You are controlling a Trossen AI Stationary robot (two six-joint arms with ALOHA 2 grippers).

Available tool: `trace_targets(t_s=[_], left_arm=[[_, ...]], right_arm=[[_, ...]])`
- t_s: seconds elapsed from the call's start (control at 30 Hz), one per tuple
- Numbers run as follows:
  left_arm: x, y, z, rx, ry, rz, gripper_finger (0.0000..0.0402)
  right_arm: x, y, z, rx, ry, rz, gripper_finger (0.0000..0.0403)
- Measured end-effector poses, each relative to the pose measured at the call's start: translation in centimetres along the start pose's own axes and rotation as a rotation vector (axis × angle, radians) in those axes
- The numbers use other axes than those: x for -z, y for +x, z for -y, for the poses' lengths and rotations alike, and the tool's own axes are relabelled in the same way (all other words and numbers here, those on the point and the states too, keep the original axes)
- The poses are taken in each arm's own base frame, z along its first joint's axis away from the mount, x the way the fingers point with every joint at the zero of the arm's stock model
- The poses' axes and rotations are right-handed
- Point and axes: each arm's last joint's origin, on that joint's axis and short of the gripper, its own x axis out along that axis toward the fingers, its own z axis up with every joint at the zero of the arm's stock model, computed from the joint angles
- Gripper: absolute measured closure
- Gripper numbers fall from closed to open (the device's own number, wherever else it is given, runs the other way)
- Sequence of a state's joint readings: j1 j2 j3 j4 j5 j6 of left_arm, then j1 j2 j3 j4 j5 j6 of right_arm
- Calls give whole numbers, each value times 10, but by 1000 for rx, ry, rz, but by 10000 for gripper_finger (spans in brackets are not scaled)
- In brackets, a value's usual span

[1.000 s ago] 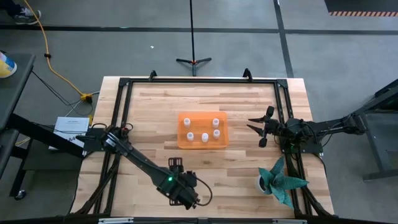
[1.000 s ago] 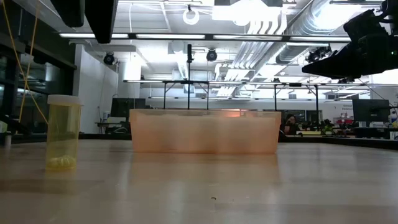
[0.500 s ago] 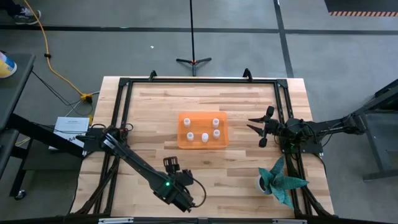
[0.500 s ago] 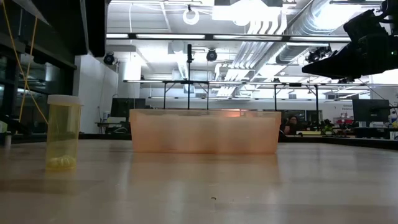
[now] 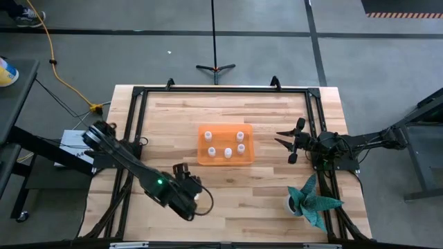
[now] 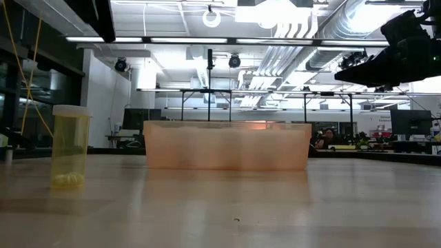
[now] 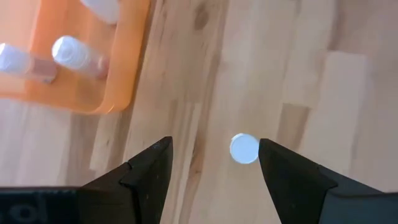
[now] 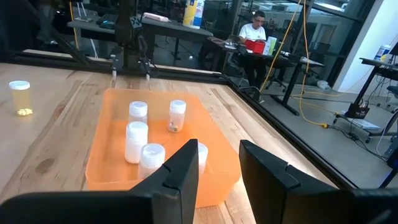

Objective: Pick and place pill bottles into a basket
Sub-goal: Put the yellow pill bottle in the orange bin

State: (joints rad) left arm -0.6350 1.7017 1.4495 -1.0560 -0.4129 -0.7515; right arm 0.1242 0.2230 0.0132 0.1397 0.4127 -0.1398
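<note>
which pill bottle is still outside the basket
The yellowish pill bottle standing alone on the table, below the open left hand; the others stand inside the orange basket.

Both arms matte black, jointed segments. Left arm: small green LED, black cable loop nr wrist. Right arm: slim, black fingers.

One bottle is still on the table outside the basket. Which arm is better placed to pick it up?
The left. Its gripper hangs open above the loose pill bottle, while the right gripper waits beyond the far side of the basket.
</note>
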Motion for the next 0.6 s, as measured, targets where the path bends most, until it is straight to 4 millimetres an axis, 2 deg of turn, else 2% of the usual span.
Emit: trace_targets(t_s=[0.1, 0.23, 0.6], left_arm=[[6, -3, -6, 42, 18, 19, 131], [9, 3, -8, 5, 31, 23, 131], [0, 6, 6, 143, -53, 71, 131]], right_arm=[[0, 0, 0, 0, 0, 0, 295], [0, 0, 0, 0, 0, 0, 295], [0, 0, 0, 0, 1, 0, 295]])
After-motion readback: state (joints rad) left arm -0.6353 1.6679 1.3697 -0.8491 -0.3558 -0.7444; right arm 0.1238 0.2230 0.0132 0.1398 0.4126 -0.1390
